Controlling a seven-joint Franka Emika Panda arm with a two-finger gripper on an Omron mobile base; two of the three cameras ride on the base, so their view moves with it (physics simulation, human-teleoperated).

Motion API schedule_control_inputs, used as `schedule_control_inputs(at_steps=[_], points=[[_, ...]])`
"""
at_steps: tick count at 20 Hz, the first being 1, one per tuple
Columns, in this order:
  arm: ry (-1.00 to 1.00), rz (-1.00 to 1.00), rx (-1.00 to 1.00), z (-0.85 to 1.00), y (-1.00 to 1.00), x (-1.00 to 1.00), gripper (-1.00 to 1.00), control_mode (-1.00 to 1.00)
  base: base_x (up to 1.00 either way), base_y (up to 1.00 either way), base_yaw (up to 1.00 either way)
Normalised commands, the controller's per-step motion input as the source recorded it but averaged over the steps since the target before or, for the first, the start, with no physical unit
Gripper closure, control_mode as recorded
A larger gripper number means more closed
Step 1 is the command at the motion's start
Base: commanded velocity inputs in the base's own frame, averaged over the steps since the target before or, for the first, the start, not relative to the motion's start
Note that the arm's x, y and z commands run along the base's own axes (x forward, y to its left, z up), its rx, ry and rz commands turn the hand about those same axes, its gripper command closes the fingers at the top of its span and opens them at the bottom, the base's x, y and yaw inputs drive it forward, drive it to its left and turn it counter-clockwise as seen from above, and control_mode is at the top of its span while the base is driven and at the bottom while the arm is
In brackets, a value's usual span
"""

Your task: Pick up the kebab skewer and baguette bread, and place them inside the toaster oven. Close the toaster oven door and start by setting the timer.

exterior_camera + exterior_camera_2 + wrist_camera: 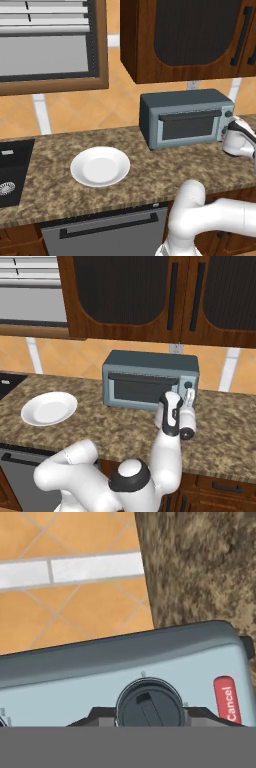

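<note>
- Speckled brown stone counter (150, 170): broad bare stretch between the round white plate (100, 166) and the boxy blue-grey toaster oven (186, 118); passage free.
- Dark wood wall cabinets (150, 296): overhang the oven, limiting headroom.
- Round dark timer knob (150, 704): flanked closely by the gripper (150, 719); red Cancel button (227, 698) just beside.

toaster oven (100, 662), dark knob (150, 704), red Cancel button (227, 699)

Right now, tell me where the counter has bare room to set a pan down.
Bare counter lies between the plate and the oven, and along the front edge. More lies right of the oven. It is crowded at the oven's knobs, where the gripper sits.
</note>
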Motion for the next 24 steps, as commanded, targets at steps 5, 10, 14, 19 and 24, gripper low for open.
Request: schedule_control_inputs(at_steps=[5, 10, 14, 19, 24], points=[[0.00, -0.09, 0.04, -0.32, -1.00, 0.11, 1.00, -1.00, 0.00, 0.00, 0.00], [0.00, -0.07, 0.07, -0.23, -1.00, 0.07, 1.00, -1.00, 0.00, 0.00, 0.00], [0.01, -0.09, 0.08, -0.17, -0.99, 0.09, 1.00, -1.00, 0.00, 0.00, 0.00], [0.03, -0.19, 0.11, -0.15, -0.67, 0.02, 1.00, -1.00, 0.00, 0.00, 0.00], [0.03, -0.23, 0.18, -0.18, -0.71, 0.00, 1.00, -1.00, 0.00, 0.00, 0.00]])
